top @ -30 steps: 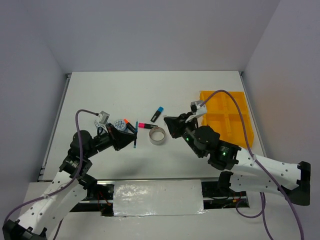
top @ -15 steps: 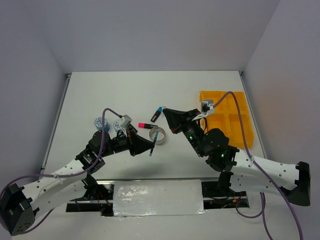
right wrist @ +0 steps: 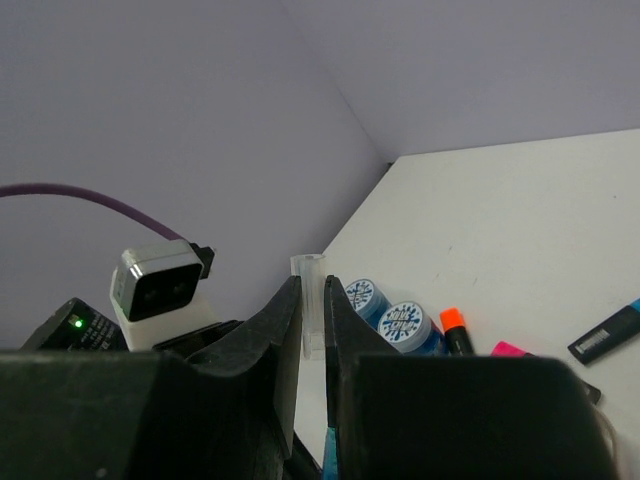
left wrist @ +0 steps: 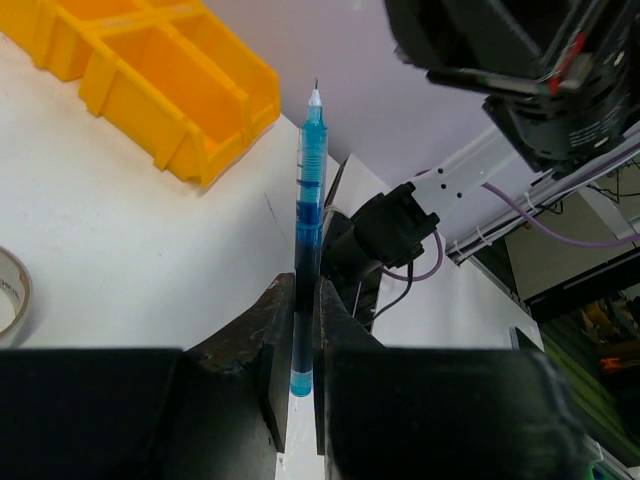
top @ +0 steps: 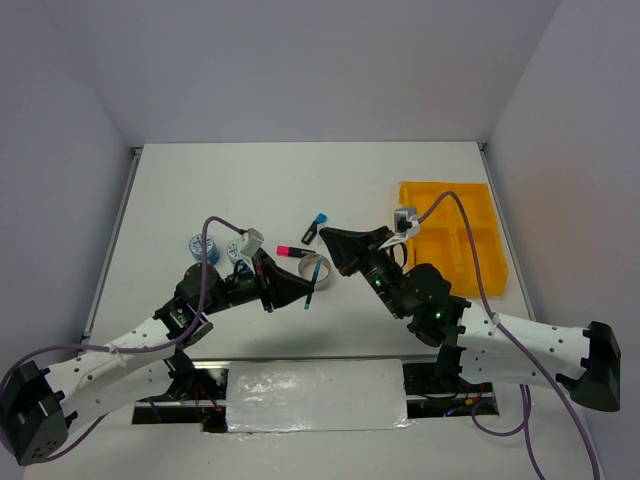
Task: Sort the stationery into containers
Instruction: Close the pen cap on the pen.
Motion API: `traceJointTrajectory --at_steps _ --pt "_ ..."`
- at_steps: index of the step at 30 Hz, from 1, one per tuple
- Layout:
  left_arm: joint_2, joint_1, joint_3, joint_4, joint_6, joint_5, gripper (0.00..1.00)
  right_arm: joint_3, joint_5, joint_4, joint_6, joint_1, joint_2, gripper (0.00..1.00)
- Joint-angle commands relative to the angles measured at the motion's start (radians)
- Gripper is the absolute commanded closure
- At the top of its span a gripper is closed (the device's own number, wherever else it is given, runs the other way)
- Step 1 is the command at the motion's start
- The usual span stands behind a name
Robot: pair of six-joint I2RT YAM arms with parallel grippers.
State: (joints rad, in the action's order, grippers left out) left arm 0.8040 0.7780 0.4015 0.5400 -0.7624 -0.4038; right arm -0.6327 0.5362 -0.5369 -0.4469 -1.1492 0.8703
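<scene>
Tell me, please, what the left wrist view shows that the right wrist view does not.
Only the left wrist view: the left gripper shut on a blue pen, the yellow tray, and an edge of the silvery tape ring. Only the right wrist view: the right gripper shut on a clear cap, two tape rolls, and three markers. Both: the white table.

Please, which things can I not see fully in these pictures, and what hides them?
Silvery tape ring: left wrist view, cut off by the left edge.
Orange-capped marker: right wrist view, only the cap end shows; the right hand covers the rest.
Clear cap in the right hand: right wrist view, the gripper's fingers hide its lower part.
Yellow tray: left wrist view, cut off by the top edge.
</scene>
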Motion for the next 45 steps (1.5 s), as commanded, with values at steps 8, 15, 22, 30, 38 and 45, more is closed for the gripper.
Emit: traceJointTrajectory --at_steps 8,15,22,30,38,45 --pt "-0.003 0.010 0.037 0.113 0.009 0.000 1.00 0.048 -0.015 -0.087 -0.038 -0.001 -0.004 1.00" --pt "-0.020 0.012 0.025 0.117 0.006 0.006 1.00 0.057 -0.018 -0.095 -0.041 -0.001 -0.001 1.00" --pt "-0.034 0.012 0.030 0.089 0.015 0.031 1.00 0.071 -0.028 -0.103 -0.059 -0.001 -0.001 1.00" --pt "-0.063 0.012 0.017 0.092 0.014 0.071 1.00 0.079 -0.042 -0.097 -0.076 0.000 0.002 1.00" --pt "-0.057 0.012 0.013 0.129 0.005 0.085 1.00 0.100 -0.051 -0.136 -0.130 -0.003 0.032 1.00" --pt "-0.088 0.012 -0.001 0.149 0.003 0.123 1.00 0.114 -0.056 -0.149 -0.157 -0.009 0.030 1.00"
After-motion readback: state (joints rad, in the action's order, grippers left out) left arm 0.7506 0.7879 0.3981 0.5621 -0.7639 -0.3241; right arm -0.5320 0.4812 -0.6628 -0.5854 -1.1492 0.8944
